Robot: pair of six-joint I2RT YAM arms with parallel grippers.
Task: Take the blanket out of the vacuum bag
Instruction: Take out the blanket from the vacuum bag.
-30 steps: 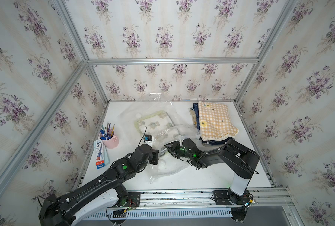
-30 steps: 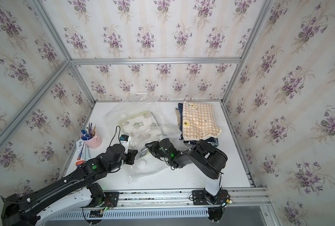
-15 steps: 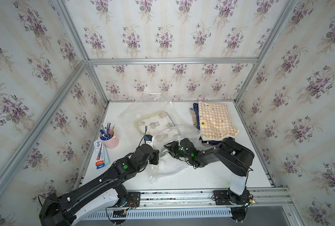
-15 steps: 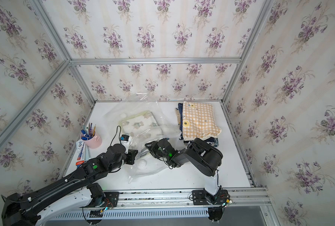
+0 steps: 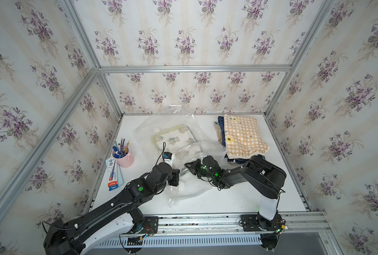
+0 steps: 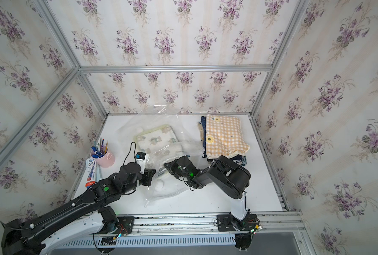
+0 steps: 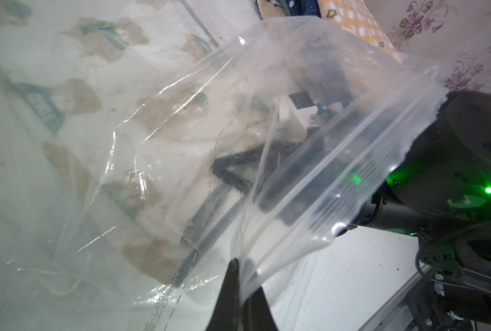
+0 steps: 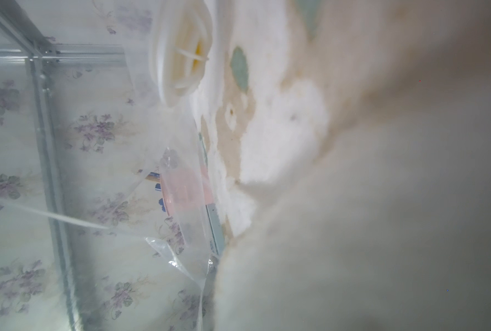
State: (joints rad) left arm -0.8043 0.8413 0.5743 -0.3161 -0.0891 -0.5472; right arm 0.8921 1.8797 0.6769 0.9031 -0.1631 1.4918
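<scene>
Bear-print blanket (image 5: 172, 139) inside clear vacuum bag (image 5: 189, 190)

The white desk (image 5: 238, 198) carries a clear vacuum bag (image 5: 174, 125) reaching both sets of jaws, folded blankets (image 5: 243, 136) just beyond the right jaws, and a pink pen cup (image 5: 126, 159) and flat box (image 5: 113, 174) outside the left jaws.

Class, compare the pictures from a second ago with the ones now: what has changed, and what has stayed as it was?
The right gripper, reaching into the vacuum bag's mouth, has closed from open, apparently onto the blanket inside; its arm barely shifted. The left gripper stays shut on the bag's edge. The folded checked cloth and pink pen cup have not moved.
</scene>
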